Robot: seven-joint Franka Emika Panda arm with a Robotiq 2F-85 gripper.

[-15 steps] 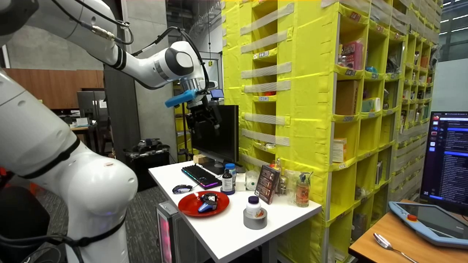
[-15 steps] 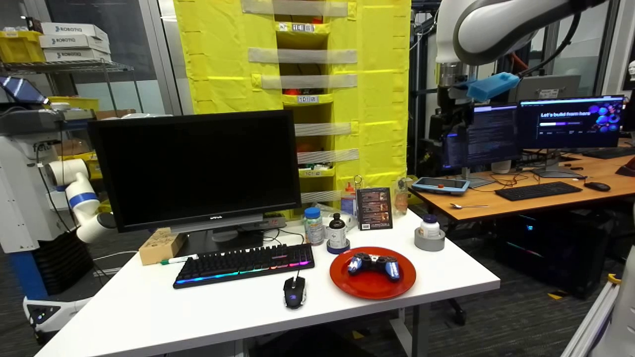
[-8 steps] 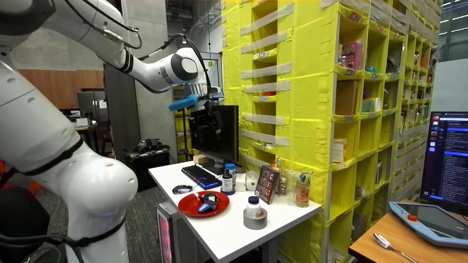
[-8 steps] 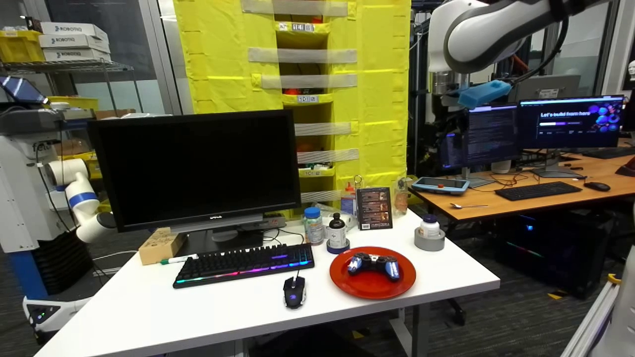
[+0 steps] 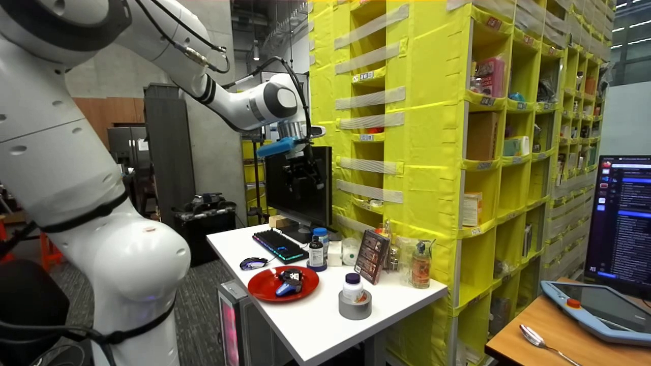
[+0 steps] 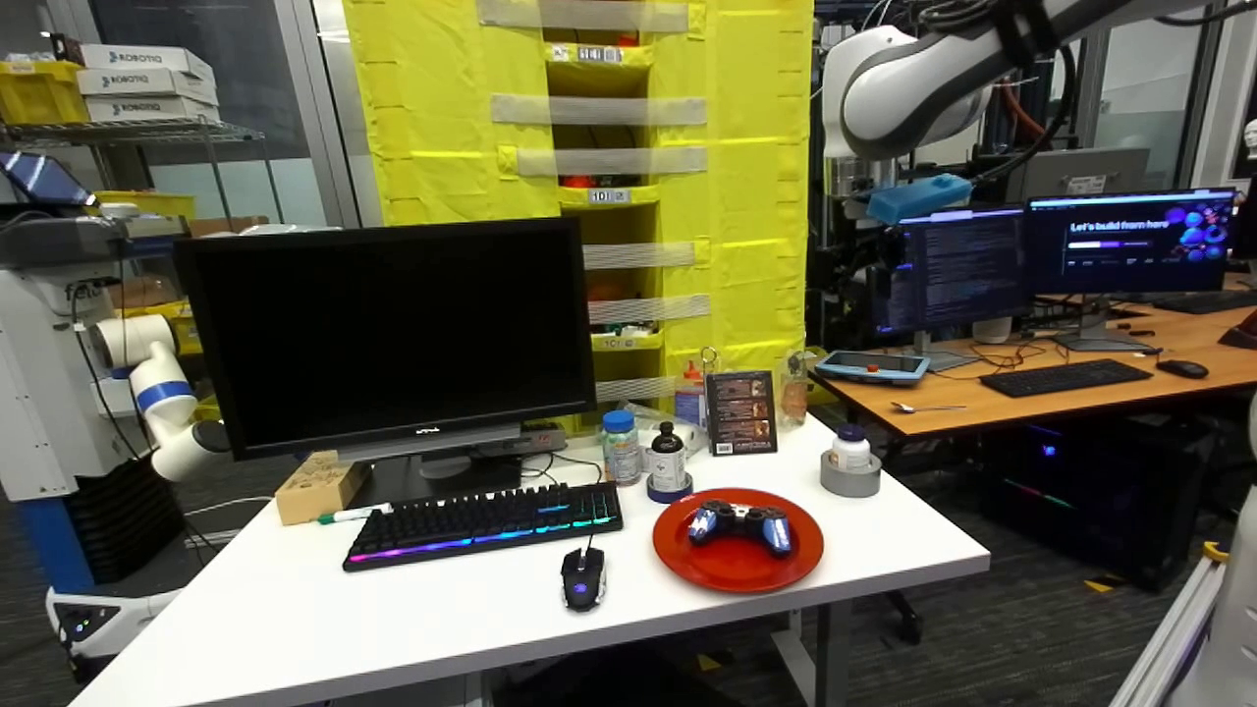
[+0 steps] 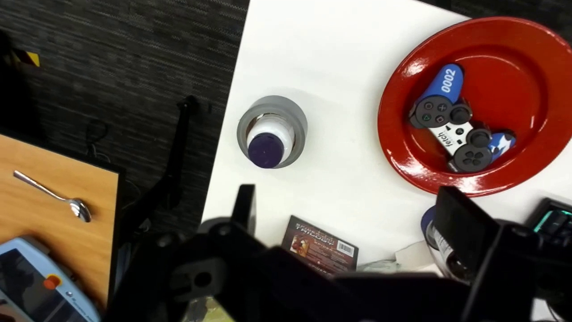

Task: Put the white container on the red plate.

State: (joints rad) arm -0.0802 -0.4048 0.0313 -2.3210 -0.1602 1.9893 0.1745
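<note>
Fingers [image 7: 462,226] hang well above the white worktop [image 7: 344,89], pointing roughly down and spread far apart. In the wrist view the white container [image 7: 273,129], capped in dark purple, is beyond the fingers, closer to one of them than to the other. It stands upright in the hollow of a grey ring [image 7: 300,123] shaped like a roll of tape; the ring hides its base in both exterior views. Also beyond the fingers, on the side of the other one, is the red plate [image 7: 509,89], well apart from the container, with a game controller [image 7: 451,136] lying on it. A dark flat case [image 7: 319,246] shows in the gap between the two fingers, well below them, tilted. A dark bottle [image 6: 668,469] is partly covered, in the wrist view, by the finger nearer the plate, and outside that same finger a corner of the black keyboard [image 6: 491,522] appears. Outside the opposite finger, on a separate wooden desk [image 7: 96,192], lie a spoon [image 7: 80,209] and a blue-framed device [image 7: 40,286] with a screen. In an exterior view the fingers hang in front of part of the black monitor [image 5: 305,211]; against that dark background their outline is hard to make out. Just above them, in both exterior views, is a blue block [image 5: 277,147].
</note>
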